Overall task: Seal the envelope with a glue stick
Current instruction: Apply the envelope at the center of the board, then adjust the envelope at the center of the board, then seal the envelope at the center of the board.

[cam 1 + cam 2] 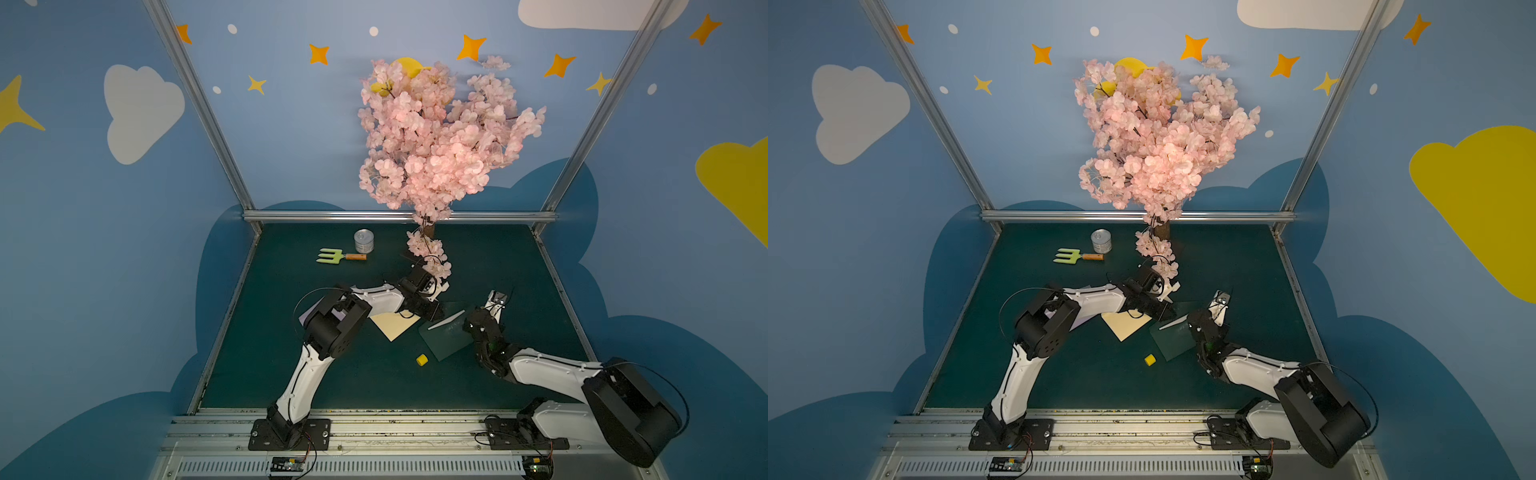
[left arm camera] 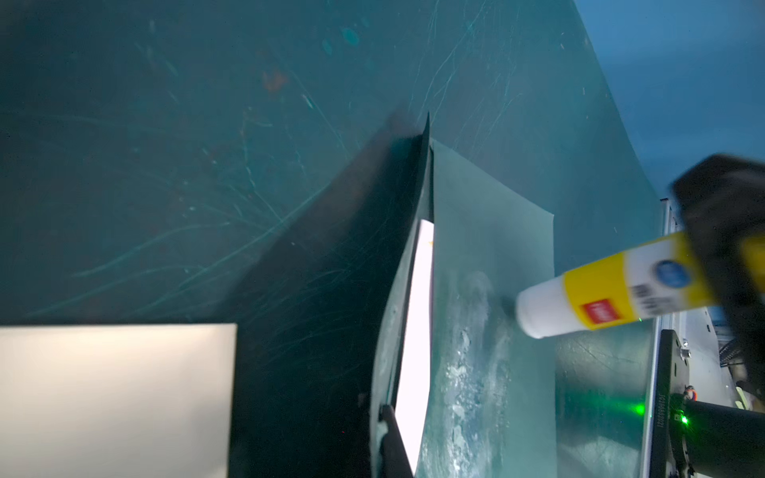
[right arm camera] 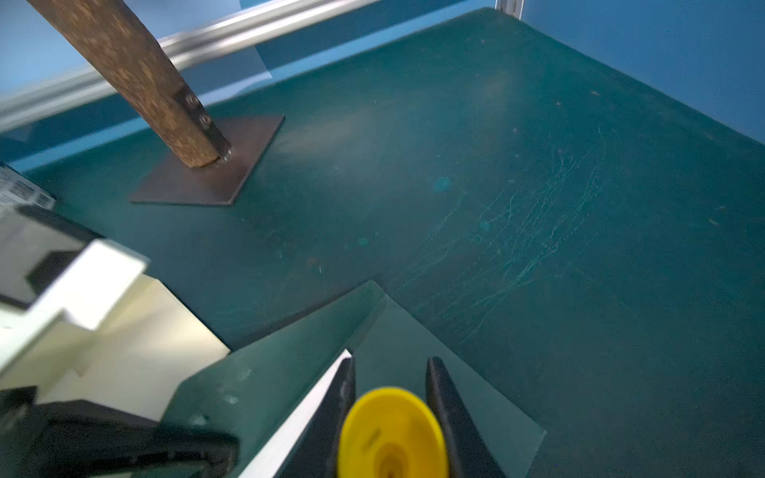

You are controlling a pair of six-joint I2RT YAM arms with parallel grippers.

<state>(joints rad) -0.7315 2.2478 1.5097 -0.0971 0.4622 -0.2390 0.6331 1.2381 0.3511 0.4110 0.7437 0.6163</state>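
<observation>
back centre — blossom tree point(image 1: 436, 141), front mat point(image 1: 353, 386) open

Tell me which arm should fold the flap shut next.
Left, probably: the left gripper is shut on the raised flap of the dark green envelope, while the right gripper is shut on the glue stick.

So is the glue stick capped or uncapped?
Uncapped: the glue stick shows a bare white tip in the left wrist view, and the yellow cap lies loose on the table.

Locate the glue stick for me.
In the left wrist view the glue stick is clamped in the right gripper, right of the middle of the table, its white tip at the glue-smeared dark green envelope.
</observation>
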